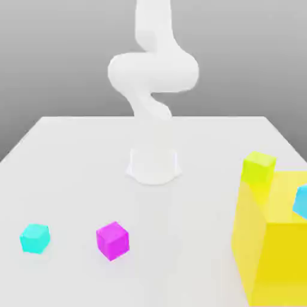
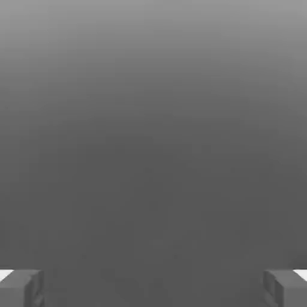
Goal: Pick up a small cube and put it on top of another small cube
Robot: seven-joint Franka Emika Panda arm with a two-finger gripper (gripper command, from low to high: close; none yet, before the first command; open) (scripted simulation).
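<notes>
- The gripper (image 2: 153,288) is wide open in the hand view, holding nothing.
- Cyan cube (image 1: 35,238): on the table (image 1: 180,252), lower left of the exterior view.
- Magenta cube (image 1: 113,241): on the table, lower left too, nearer the middle.
- Yellow-green cube (image 1: 259,167): right of the frame, at the big yellow block (image 1: 279,252); contact unclear.
- Blue cube (image 1: 302,202): right edge, partly cut off, overlapping the block in view.
- White arm (image 1: 154,72): upper middle.

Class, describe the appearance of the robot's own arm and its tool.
The arm is plain white, with smooth, rounded segments and no visible cables or markings. In the hand view, the tool has two blocky, dark grey fingers.
</notes>
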